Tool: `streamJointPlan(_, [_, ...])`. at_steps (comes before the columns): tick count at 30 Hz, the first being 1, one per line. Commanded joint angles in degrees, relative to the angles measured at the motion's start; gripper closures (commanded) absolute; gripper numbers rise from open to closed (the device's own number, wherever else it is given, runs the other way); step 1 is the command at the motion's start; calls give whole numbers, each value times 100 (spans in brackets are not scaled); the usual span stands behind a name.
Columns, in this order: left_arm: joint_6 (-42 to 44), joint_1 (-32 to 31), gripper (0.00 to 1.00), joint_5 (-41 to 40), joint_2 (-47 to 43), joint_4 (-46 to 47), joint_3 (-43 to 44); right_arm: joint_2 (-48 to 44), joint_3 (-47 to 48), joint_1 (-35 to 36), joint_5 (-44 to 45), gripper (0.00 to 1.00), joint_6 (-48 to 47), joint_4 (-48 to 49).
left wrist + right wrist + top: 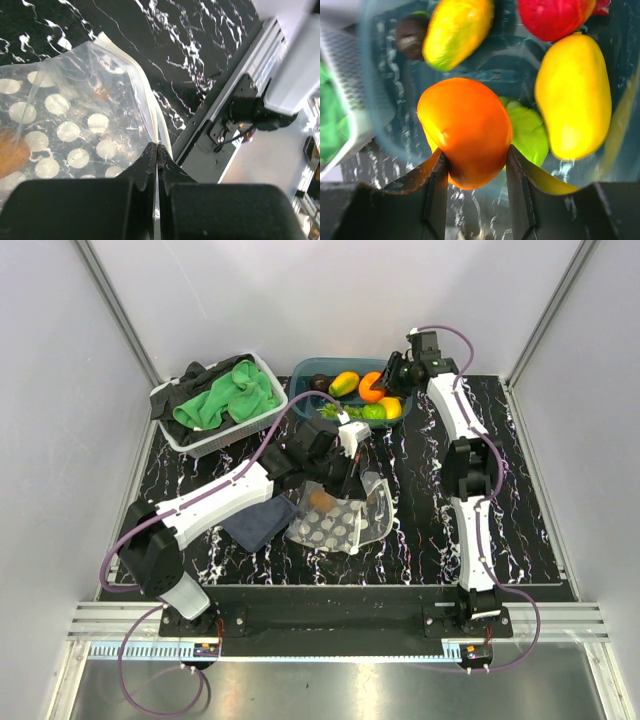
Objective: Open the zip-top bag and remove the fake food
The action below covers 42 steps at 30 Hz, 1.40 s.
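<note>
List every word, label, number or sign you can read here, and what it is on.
None can be read.
zip-top bag: white dots only, no lettering.
fake food: plain, no labels.
Small boards at the arm bases: any print too small to read.

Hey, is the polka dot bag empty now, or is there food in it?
Not empty. An orange piece shows inside the bag, through its clear dotted wall.
</note>
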Motion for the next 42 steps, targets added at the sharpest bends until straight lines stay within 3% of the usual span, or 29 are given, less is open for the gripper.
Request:
streamJointPlan(1, [305,55,100,466,-34,311,-59,529,1028,-1,13,72,164,-194])
streamJointPlan(7, [297,213,100,555,-52,381,-50,470,872,-1,-119,33,226,-492])
streamJointPlan(13, [-247,512,100,764,-78,547,-217,-556,-16,-1,-189,13,165,-1150])
streamJointPlan(16, [-529,679,100,923,-70,601,-174,-1425,-972,8,-276,11,103,-1293])
streamJointPlan(22, [-1048,715,100,924,-140,679,-103,-4045,-4424,26,-742,12,234,-128])
streamJointPlan(26, [-1215,706,100,801,-219,881,-269,-5505,-6663,96,-1198,22,287,525])
streamJointPlan(33, [-1786,609,100,871,-254,1101,-262,-7079,-8268,736,-1419,44,849,1316])
streamJointPlan(42, [-2269,187,100,748,-149,1365,-94,-7116,-9482,1142,-1411,60,1929,2773])
